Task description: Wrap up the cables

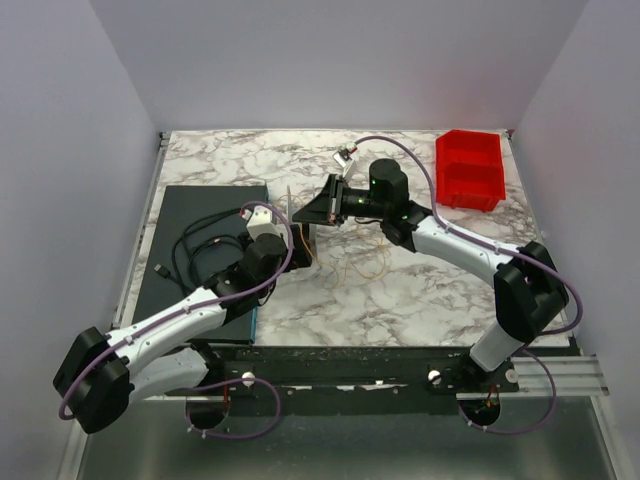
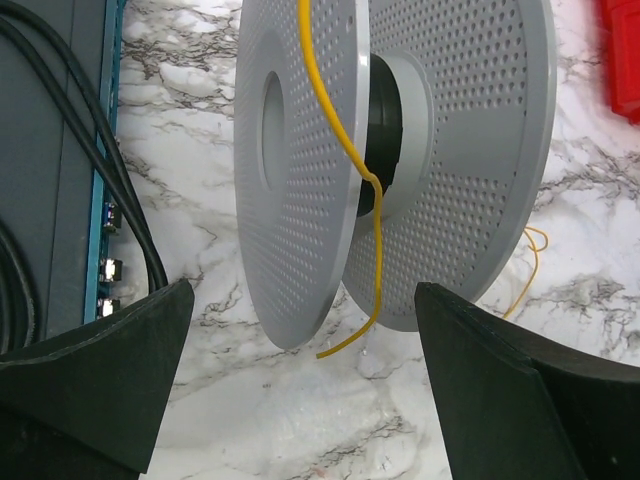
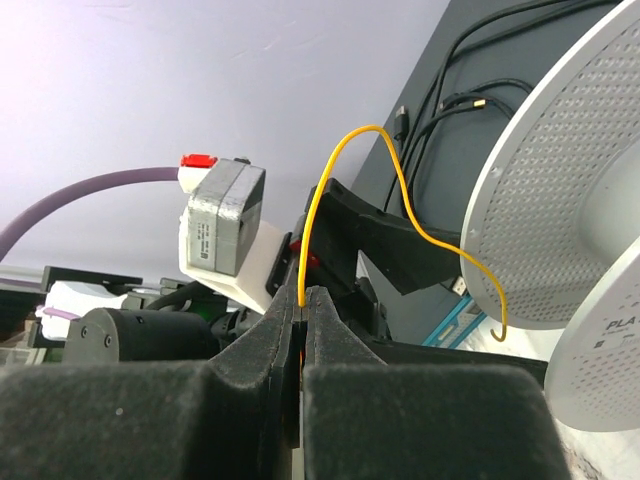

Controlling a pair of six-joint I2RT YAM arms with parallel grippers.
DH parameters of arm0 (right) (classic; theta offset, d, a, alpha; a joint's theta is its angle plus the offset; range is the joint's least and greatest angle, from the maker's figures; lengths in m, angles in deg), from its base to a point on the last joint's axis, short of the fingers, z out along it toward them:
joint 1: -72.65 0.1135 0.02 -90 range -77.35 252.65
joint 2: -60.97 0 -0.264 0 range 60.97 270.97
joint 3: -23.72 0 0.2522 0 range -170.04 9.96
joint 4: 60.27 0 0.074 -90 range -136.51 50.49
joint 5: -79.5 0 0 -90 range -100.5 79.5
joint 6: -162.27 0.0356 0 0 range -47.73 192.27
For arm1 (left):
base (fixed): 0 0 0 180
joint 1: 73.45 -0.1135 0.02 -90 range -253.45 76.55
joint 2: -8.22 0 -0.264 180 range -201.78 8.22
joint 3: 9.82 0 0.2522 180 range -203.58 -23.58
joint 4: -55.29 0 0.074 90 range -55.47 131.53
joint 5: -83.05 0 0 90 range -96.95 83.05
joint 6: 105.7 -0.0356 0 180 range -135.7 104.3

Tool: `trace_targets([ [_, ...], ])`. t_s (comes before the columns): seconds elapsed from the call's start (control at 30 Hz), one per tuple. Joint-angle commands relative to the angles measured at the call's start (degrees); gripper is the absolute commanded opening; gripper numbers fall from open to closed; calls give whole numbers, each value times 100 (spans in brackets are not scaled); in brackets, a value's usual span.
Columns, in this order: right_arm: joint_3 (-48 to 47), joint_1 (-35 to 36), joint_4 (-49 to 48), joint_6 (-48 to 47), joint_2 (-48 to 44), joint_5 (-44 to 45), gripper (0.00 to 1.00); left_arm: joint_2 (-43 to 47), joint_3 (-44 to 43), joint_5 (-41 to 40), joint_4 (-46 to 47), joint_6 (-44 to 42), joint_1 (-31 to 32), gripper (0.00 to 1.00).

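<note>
A grey perforated spool stands on edge on the marble table. The thin yellow cable hangs over its near flange, and its free end curls well above the table. My left gripper is open, its fingers wide apart on either side of the spool's lower edge and not touching it. My right gripper is shut on the cable, which arcs up from the fingertips and over to the spool. In the top view both grippers meet mid-table, the left just below the right, with loose cable loops to their right.
A dark mat with black cords lies left of the grippers; its edge shows in the left wrist view. A red bin stands at the back right. The left wrist's grey and white camera block is close to my right fingers.
</note>
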Motion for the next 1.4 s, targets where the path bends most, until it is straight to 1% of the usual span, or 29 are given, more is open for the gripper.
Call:
trace_targets([
  [0.0,126,-47,-310,149,121,-248,1,-190,-115,-416,342,97,120,93],
  [0.2,179,-47,-328,136,146,-223,1,-337,-152,-503,394,99,178,87],
  [0.37,263,-88,-117,-102,112,1,1,-272,-144,-507,368,71,177,86],
  [0.47,296,-117,-117,-135,136,-4,1,-274,-160,-544,318,23,172,84],
  [0.63,272,-117,-117,-158,168,-3,1,-326,-127,-586,330,26,172,79],
  [0.77,276,-118,-117,-163,196,-46,1,-429,-150,-555,354,18,172,79],
  [0.9,295,-117,-125,-174,220,-45,1,-519,-157,-511,392,31,172,74],
  [1.07,317,-118,-152,-192,248,-46,1,-592,-137,-543,384,84,175,63],
  [1.27,346,-118,-53,-318,240,62,1,-611,-125,-493,391,62,173,63],
  [1.3,348,-118,1,-347,229,104,1,-601,-108,-492,391,60,177,62],
  [1.33,348,-122,50,-412,222,143,1,-593,-107,-498,392,61,174,59],
  [1.37,356,-117,116,-454,208,184,1,-584,-98,-502,390,61,174,58],
])
